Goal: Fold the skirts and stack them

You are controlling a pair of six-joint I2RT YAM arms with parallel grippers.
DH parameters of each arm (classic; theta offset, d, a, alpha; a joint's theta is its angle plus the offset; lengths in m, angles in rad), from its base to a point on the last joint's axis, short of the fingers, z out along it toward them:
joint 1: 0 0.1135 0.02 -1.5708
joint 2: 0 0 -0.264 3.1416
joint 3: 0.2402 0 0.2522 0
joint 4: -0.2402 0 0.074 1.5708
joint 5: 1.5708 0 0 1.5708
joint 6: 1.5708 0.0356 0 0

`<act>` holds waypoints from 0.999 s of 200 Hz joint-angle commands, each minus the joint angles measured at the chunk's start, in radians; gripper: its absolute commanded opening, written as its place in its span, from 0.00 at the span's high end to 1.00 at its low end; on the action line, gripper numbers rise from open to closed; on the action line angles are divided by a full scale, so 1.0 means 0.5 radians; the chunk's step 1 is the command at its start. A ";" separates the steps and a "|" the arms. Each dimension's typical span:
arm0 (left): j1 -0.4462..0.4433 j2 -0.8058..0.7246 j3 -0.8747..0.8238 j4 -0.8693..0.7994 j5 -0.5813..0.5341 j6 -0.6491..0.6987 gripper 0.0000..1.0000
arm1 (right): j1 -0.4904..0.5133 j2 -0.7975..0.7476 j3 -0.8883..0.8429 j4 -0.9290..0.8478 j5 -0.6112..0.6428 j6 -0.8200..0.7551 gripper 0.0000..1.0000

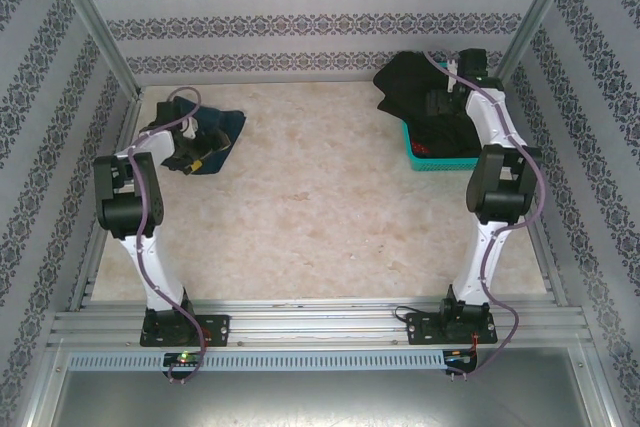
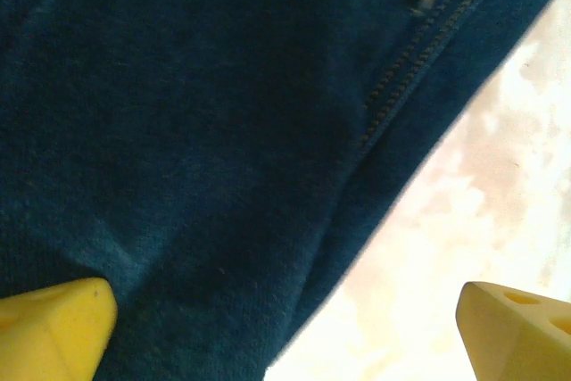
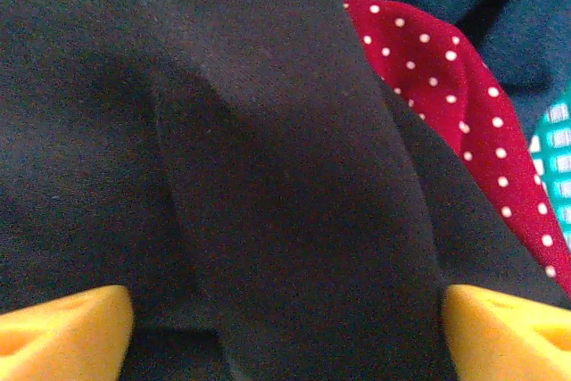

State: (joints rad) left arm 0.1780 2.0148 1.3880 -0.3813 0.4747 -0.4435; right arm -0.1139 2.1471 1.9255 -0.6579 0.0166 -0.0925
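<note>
Now, your left gripper (image 2: 285,327) hangs wide open and empty over the dark blue denim skirt (image 2: 178,131), lying compact at the far left of the table (image 1: 330,207) — probably the base of your stack. Your right gripper (image 3: 285,332) straddles a raised ridge of the black skirt (image 3: 223,131) heaped on the teal mesh basket (image 1: 440,159) beside the red dotted skirt (image 3: 428,78) — jaws spread, nothing pinched yet.

Left arm (image 1: 128,209) elbow up, forearm angled to the far-left corner of the table (image 1: 320,197). Left gripper (image 2: 285,327) faces down, jaws wide apart. Right arm (image 1: 497,192) extends to the table's far-right corner. Right gripper (image 3: 285,327) faces down, jaws spread (yellow fingertips (image 3: 62,327) well apart).
</note>
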 commanded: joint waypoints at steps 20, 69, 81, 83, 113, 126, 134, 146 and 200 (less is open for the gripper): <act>-0.201 0.028 -0.043 0.277 0.182 -0.280 0.00 | 0.010 -0.014 -0.001 -0.029 0.003 -0.082 0.63; -0.237 0.116 0.049 0.220 0.004 -0.393 0.00 | 0.069 -0.277 -0.167 0.153 0.141 -0.134 1.00; -0.236 0.067 0.071 0.197 -0.005 -0.367 0.00 | 0.095 -0.416 -0.209 0.199 0.197 -0.125 1.00; -0.236 0.057 0.073 0.196 -0.005 -0.361 0.00 | 0.102 -0.445 -0.218 0.207 0.207 -0.123 1.00; -0.237 -0.160 0.094 0.107 0.045 -0.295 0.00 | 0.206 -0.893 -0.320 0.249 0.099 -0.025 1.00; -0.239 -0.266 0.085 0.083 0.087 -0.291 0.00 | 0.265 -1.067 -0.355 0.238 -0.099 0.058 1.00; -0.239 -0.332 0.067 0.089 0.114 -0.297 0.00 | 0.316 -1.150 -0.354 0.218 -0.220 0.118 1.00; -0.239 -0.441 0.028 0.111 0.149 -0.310 0.00 | 0.414 -1.239 -0.333 0.193 -0.383 0.208 1.00; -0.239 -0.750 -0.003 0.049 0.105 -0.260 0.00 | 0.804 -1.242 -0.081 0.258 -0.929 0.686 1.00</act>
State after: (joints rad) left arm 0.0540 1.6669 1.4010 -0.3103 0.5312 -0.6060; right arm 0.2516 1.4788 1.8500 -0.5636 -0.2905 0.1036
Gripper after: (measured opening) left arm 0.999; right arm 0.062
